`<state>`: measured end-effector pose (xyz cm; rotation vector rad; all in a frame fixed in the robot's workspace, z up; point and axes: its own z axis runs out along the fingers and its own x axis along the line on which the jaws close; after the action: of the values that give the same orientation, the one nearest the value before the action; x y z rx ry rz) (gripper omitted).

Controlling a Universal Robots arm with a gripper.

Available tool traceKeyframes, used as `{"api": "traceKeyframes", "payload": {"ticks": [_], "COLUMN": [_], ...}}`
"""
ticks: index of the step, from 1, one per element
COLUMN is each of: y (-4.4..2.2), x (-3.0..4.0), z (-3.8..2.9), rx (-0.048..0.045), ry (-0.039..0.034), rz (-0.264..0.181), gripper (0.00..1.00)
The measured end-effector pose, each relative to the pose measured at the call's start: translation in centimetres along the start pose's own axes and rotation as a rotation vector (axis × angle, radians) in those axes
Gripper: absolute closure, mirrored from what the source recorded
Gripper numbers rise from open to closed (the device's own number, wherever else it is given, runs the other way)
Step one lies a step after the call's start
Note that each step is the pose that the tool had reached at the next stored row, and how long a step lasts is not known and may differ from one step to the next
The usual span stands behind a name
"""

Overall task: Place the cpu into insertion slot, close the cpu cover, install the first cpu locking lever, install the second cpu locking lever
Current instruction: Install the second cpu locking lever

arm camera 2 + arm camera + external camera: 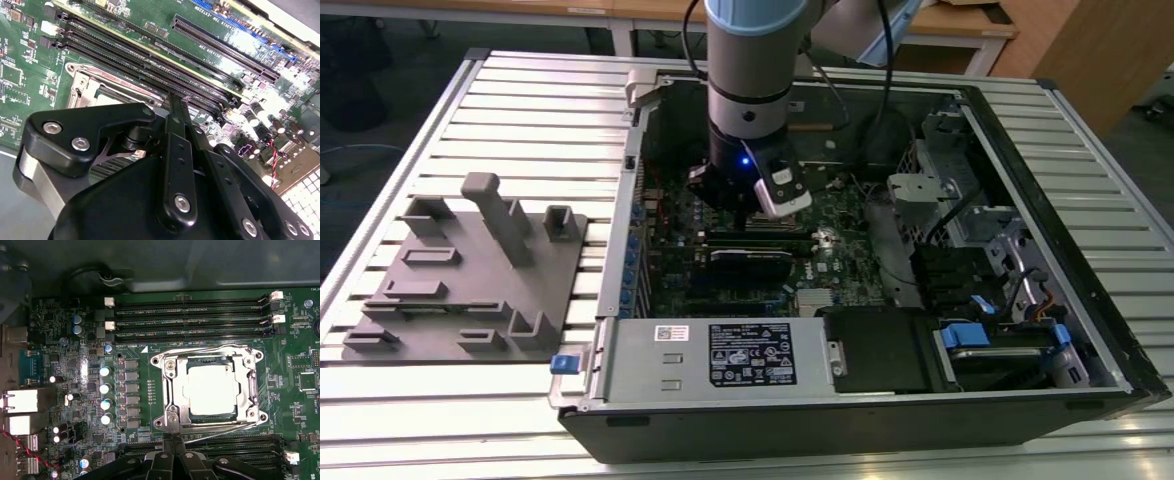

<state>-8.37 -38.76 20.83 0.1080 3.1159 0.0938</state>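
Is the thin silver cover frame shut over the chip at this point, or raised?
Shut: in the first wrist view the silver metal cover frame lies flat around the silver-grey square chip.

- The place looks like a robotics lab or test workshop rather than a home.
- An open computer case [854,250] lies on its side in the middle of the exterior view, its green motherboard [761,250] exposed.
- It rests on a workbench of ribbed aluminium slats [520,110].
- At the lower left sits a grey fixture block [467,280] with upright pegs and pockets.
- An industrial robot arm [750,70] comes down from the top centre.
- Wooden desks [961,30] line the top edge.
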Motion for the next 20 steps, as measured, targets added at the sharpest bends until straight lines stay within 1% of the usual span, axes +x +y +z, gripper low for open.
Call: {"api": "traceKeyframes", "payload": {"ticks": [3,9,13,16,20], "y": [-0.11,-0.39,-0.48,-0.57,-0.65], "x": [-0.01,-0.03,-0.03,-0.02,0.01], "z": [-0.01,-0.03,-0.01,0.08,0.27], "rx": [-0.0092,-0.0245,-0.0400,-0.0442,-0.0462], "ry": [0.0006,0.0017,0.0029,0.0030,0.0032], "rz": [0.000,0.001,0.001,0.001,0.001], "gripper": [0.90,0.90,0.90,0.90,0.90]}}
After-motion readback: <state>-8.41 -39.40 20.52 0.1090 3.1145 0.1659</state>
